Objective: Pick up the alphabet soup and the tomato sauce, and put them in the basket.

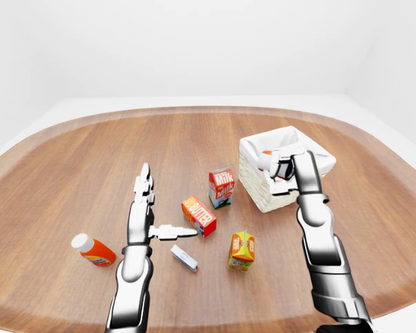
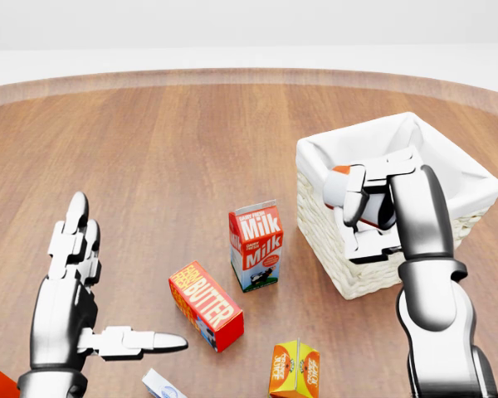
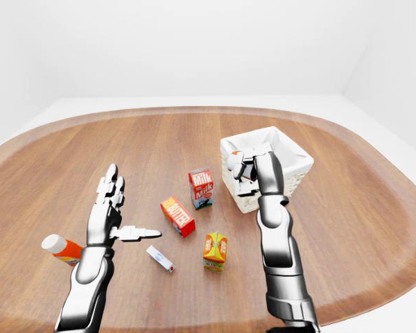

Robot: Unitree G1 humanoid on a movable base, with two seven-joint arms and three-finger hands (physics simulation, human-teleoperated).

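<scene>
The right hand [image 2: 367, 209] is clenched round a can with a white side and an orange-red end, probably the tomato sauce [image 2: 339, 187], and holds it level with the near rim of the basket [image 2: 465, 192], at the basket's left corner in the head view, the can's end poking out past the rim on the side towards the milk carton [image 2: 256, 245]. The alphabet soup cannot be seen now; the hand and forearm cover the basket's floor, so I cannot tell whether it lies inside. The main risk, as I judge it, is letting go too soon: with part of the can hanging outside the white cloth lining, a release here could tip it off the rim and drop it onto the table [image 2: 166, 157] beside the milk carton. A second risk is the knuckles or the can catching the wicker wall and shoving or tilting the light basket, which could spill whatever is in it. The hand needs to go further over the basket's middle before opening. The left hand [image 2: 75, 282] is released, fingers spread flat above the table well to the left of the basket, beyond the butter box [image 2: 205, 305], holding nothing. Nearer the bottom of the view than the basket stand a juice carton [image 2: 294, 369] and, in the eye views, a small white box [image 1: 184, 258] and a bottle [image 1: 92, 250] lying down.
</scene>
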